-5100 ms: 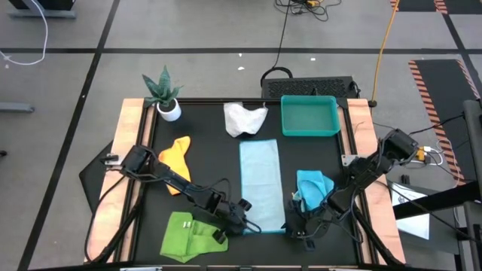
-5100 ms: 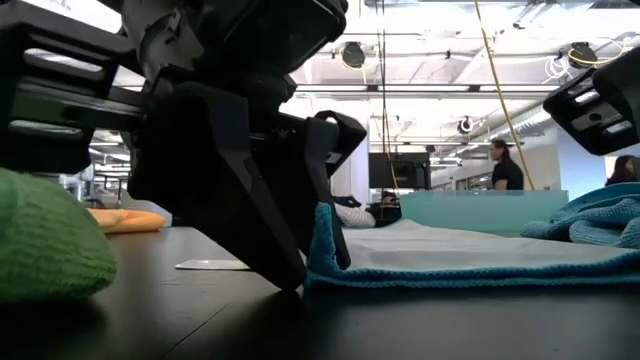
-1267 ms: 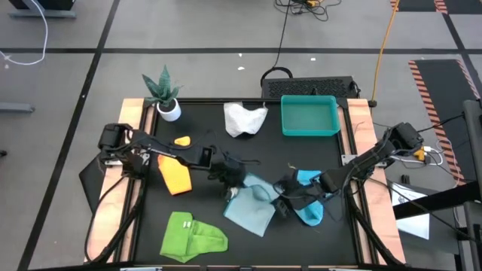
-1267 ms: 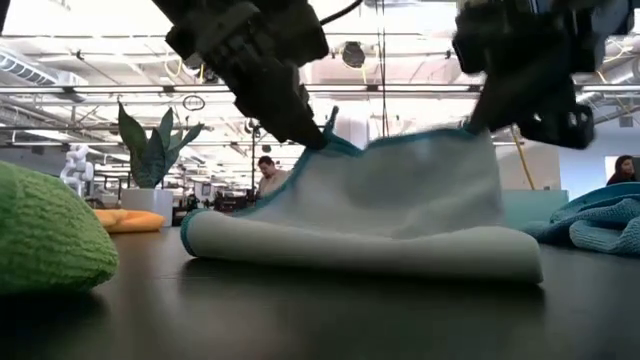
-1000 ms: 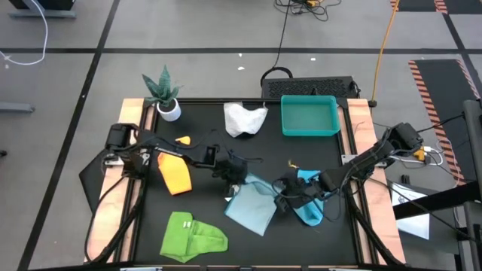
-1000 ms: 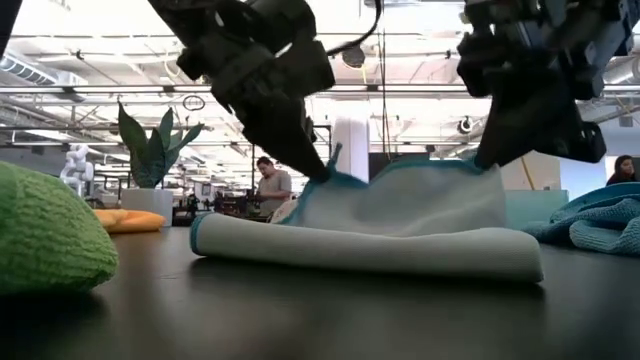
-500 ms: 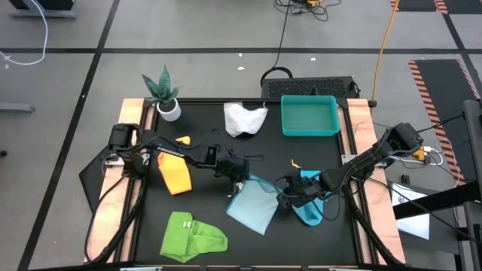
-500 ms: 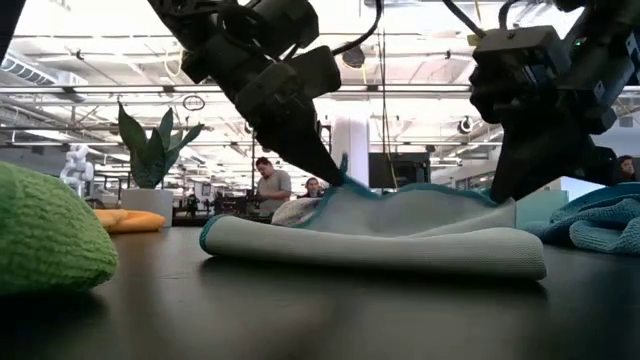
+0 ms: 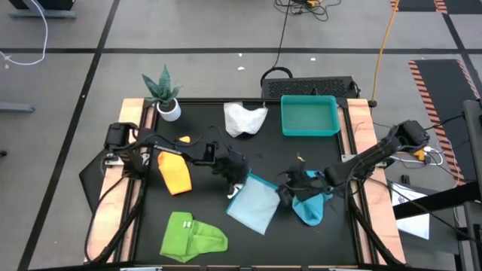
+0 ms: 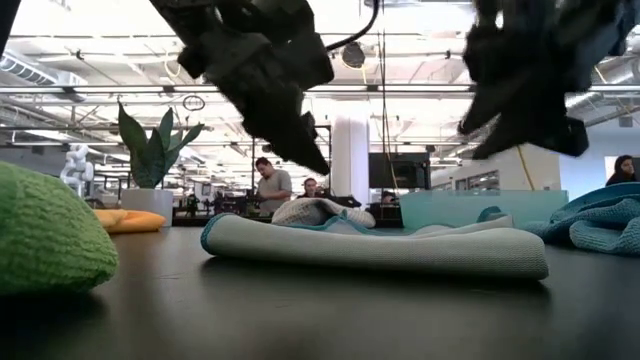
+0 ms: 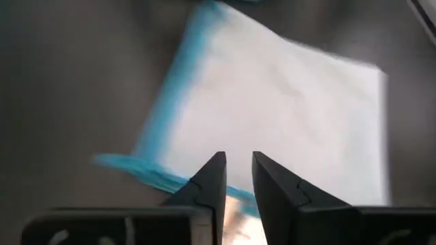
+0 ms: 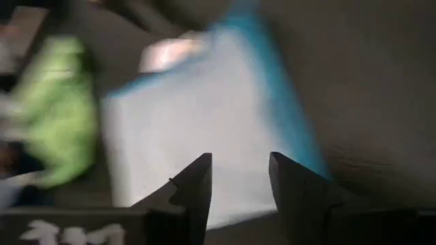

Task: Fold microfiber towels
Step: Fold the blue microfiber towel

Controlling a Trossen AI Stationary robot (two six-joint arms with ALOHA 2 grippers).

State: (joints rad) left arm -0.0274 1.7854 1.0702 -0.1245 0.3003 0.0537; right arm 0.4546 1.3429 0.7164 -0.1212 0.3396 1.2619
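Towels all over the surface (image 9: 143,113), and we are only partway through. Our light blue towel (image 9: 254,206) lies near the middle of the surface, folded over into a flat, slightly skewed packet; the low view shows it (image 10: 380,248) resting in layers with nothing pinching it.

Our left tool (image 9: 239,176) hovers just above the packet's far corner, fingers (image 11: 214,182) a narrow gap apart with nothing between them. Our right tool (image 9: 289,185) hangs just beside the packet's right edge, its fingers (image 12: 196,187) spread wider and likewise empty. In the low view both tools sit clear above the cloth, so we judge this fold as just let go.

What's left? Plenty, by the look of it. The lime green towel (image 9: 193,236) near the front left corner is roughly doubled but looks untidy. The yellow-orange towel (image 9: 175,173) by the left edge lies bunched, not squared. The turquoise towel (image 9: 310,203) lies crumpled right under our right arm, and the white-grey towel (image 9: 244,119) sits in a heap near the back edge, beside the teal tray (image 9: 309,116), which holds nothing we can see.

So we count one towel folded, perhaps needing one more fold to be compact, and four others waiting.
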